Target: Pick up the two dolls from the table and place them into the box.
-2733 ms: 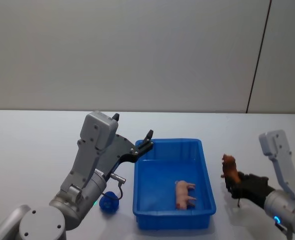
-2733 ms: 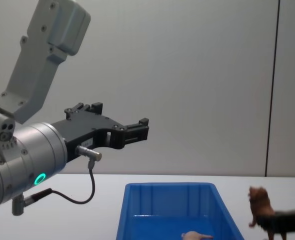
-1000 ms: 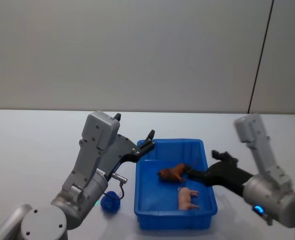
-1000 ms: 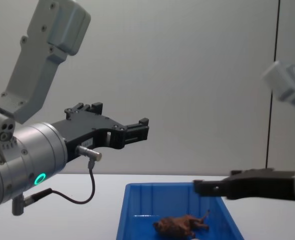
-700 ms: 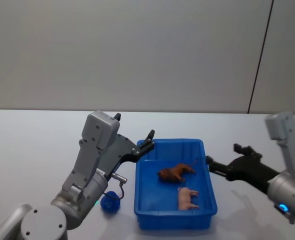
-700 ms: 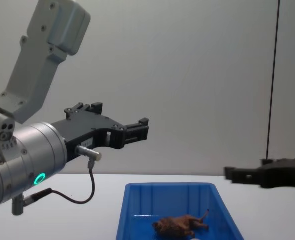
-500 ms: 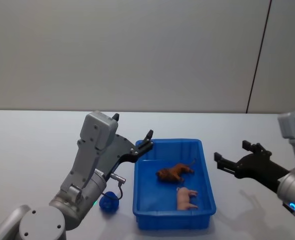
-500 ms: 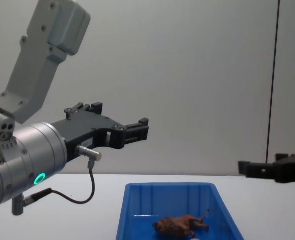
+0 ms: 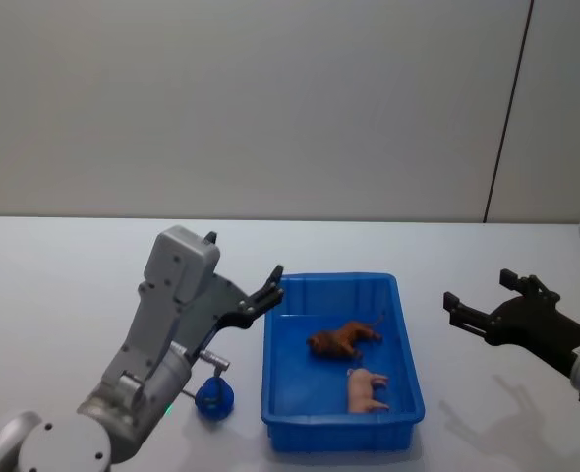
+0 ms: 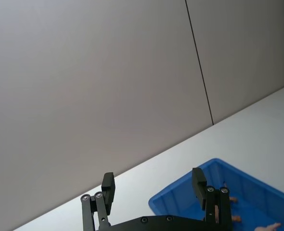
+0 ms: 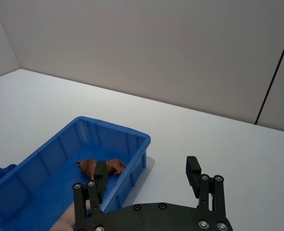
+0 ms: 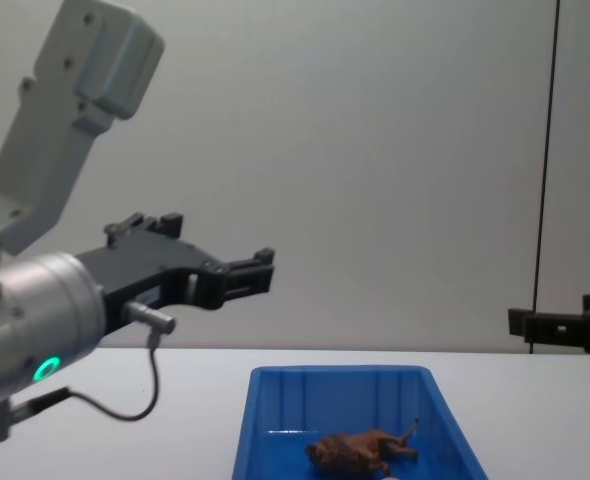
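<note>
Together the lion [image 9: 344,339] and pink doll [image 9: 367,389] lie inside the box [image 9: 341,435], seemingly both on their sides, well left of the empty, wide-open right hand [image 9: 483,294]; the left hand [image 9: 271,286], also open, hovers at the box's left rim.

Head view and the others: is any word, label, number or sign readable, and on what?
None can be read.
The bright blue rectangular plastic bin, the shaggy brown toy lion and the pale pink toy animal inside it carry no print.
The black left tool beside the bin and right tool over the white table are unmarked.
</note>
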Available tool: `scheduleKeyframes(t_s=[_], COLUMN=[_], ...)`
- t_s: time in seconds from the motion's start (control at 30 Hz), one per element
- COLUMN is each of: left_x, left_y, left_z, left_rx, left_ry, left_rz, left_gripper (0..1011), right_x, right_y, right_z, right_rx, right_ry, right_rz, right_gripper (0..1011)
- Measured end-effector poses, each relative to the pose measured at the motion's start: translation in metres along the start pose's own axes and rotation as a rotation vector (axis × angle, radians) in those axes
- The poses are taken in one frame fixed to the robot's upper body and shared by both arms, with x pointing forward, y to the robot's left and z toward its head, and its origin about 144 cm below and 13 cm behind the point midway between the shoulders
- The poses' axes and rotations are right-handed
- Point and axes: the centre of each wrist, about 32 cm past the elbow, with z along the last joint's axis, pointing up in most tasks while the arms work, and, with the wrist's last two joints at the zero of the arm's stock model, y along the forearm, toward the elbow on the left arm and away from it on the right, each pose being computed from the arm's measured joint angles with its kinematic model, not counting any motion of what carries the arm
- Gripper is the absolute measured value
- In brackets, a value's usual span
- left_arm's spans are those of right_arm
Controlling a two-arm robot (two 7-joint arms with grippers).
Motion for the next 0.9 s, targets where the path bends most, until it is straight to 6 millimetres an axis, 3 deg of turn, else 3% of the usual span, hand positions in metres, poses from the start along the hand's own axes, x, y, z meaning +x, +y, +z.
scheduleKeyframes(t_s=[0.47,0.9], left_x=[0.01,0.016], left_y=[0.027,0.04], left_z=[-0.019,-0.044], left_rx=[0.12,0.223], left_ry=[0.017,0.068], left_rz=[0.013,-0.036], left_gripper=[1001,1001], right_x=[0.004,0.005], right_y=[-0.004,-0.005], right_z=[0.0,0.001], right_rx=[0.009,0.012], right_ry=[-0.001,-0.001], right_rz=[-0.006,-0.008], right_gripper=[1001,1001])
